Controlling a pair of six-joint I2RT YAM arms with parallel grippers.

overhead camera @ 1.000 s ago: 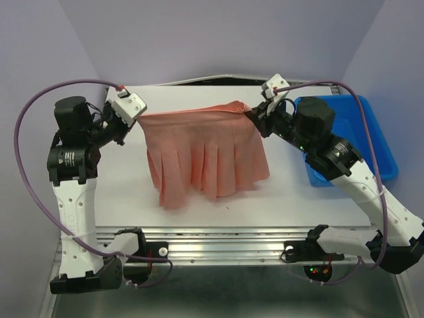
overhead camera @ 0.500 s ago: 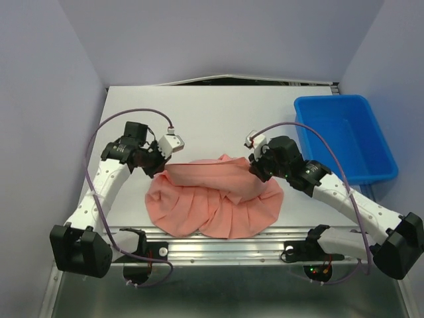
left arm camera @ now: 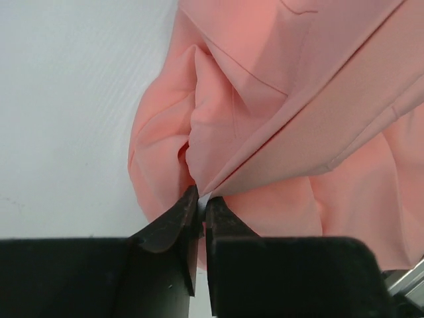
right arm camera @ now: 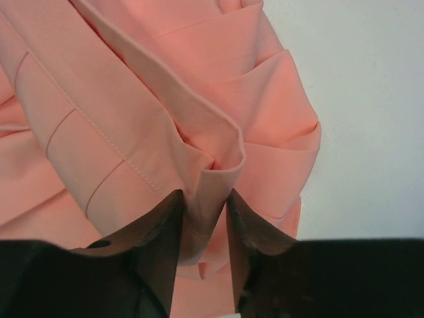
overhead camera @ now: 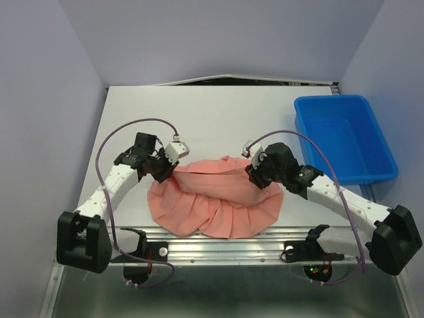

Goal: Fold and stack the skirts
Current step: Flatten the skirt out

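Skirt, salmon-pink and pleated, lies rumpled on the desk near its front edge. Left fingers, nearly shut, pinch one waistband end; right fingers stand parted, loose around the other. Advisable: let go low and lift straight off, so the laid fold is not dragged.

The skirt is plain salmon pink; its pleats show as darker pink lines and shaded folds, and the waistband stitching is the same pink. The bench under it is white. The plastic bin is bright blue. The left arm and right arm have white links and black joints, and each trails a dull purple cable. The left gripper and right gripper are black. The walls are pale lavender.
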